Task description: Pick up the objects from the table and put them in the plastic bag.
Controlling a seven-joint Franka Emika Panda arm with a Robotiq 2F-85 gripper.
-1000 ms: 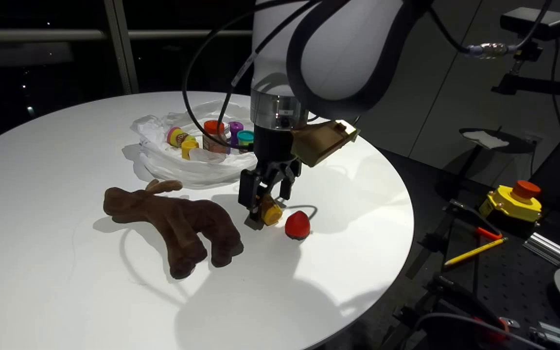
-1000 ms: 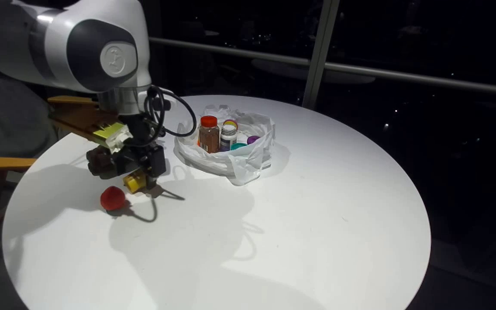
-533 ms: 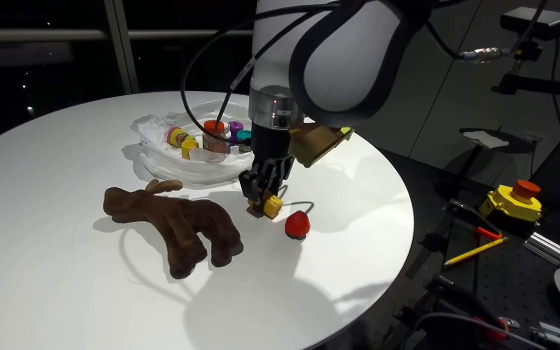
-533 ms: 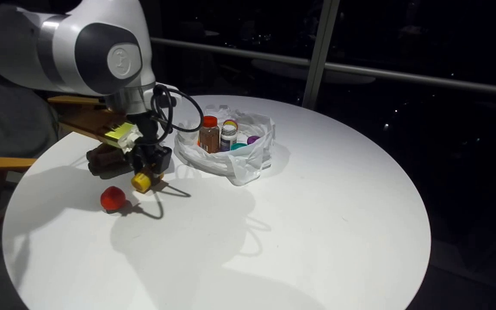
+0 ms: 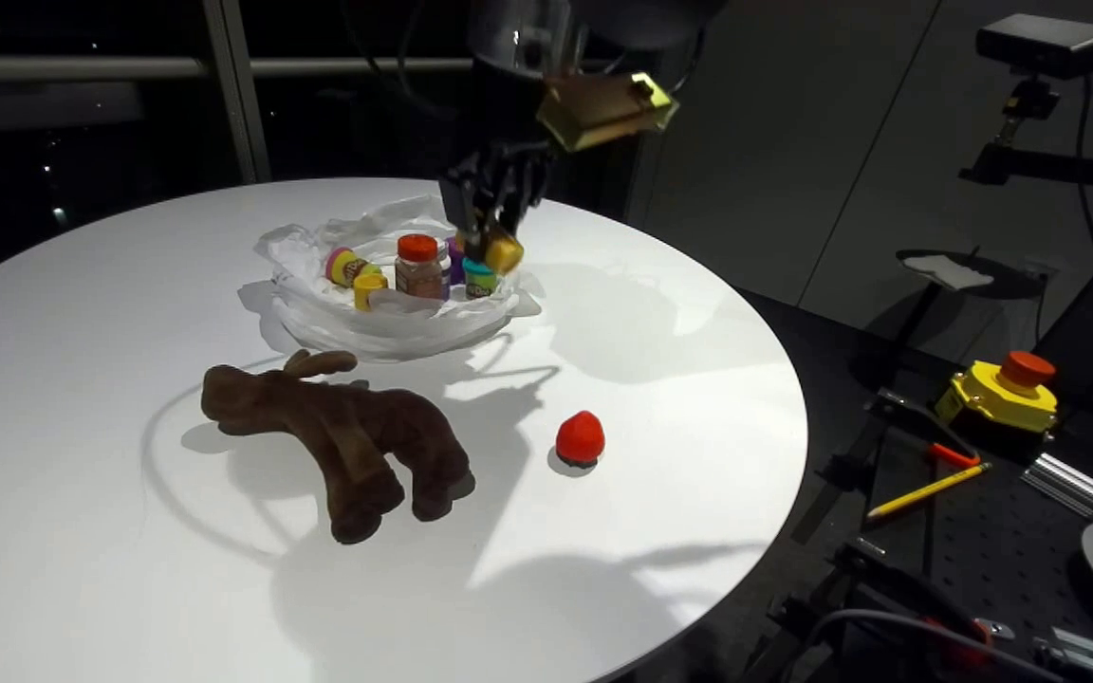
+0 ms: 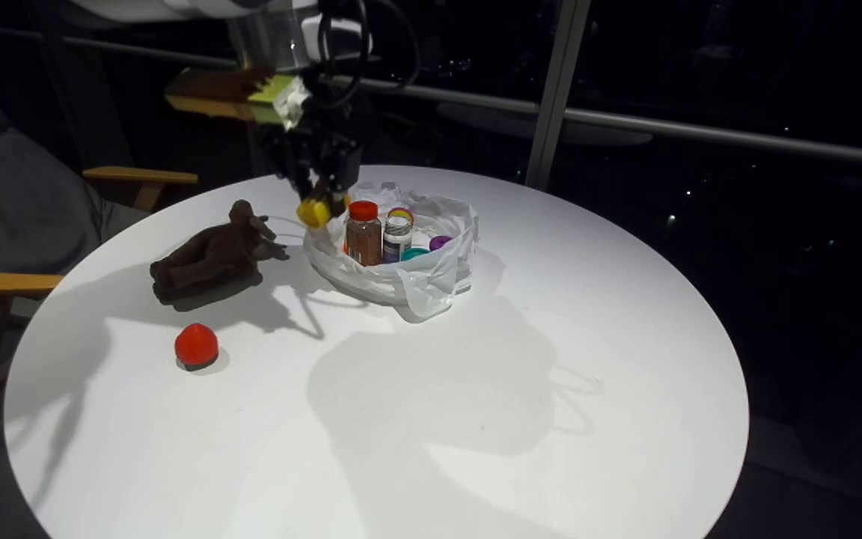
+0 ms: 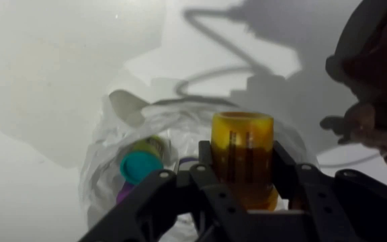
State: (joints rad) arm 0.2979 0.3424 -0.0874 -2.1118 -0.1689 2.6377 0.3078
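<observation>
My gripper (image 7: 242, 151) is shut on a yellow-orange cylindrical container (image 7: 240, 134), with a finger on each side. In both exterior views the container (image 5: 505, 253) hangs raised off the table, by the edge of the plastic bag. That white bag (image 5: 385, 340) lies spread open, holding a red-lidded jar (image 6: 364, 241), a white jar (image 6: 397, 238), a teal-lidded tub (image 5: 480, 280), a yellow-lidded tub (image 5: 369, 290) and other tubs. On the table sit a red strawberry-like object (image 5: 581, 438) and a brown plush toy (image 5: 347, 427).
The round white table (image 6: 551, 389) carries everything. A wooden-armed chair (image 6: 4, 283) stands against its edge in an exterior view. Beside the table is a dark stand with a yellow box and red button (image 5: 1002, 394), plus a pencil (image 5: 931, 490).
The jaws have closed around the yellow container, which was lying on the table near the red object. Container and gripper have risen and moved over toward the bag.
</observation>
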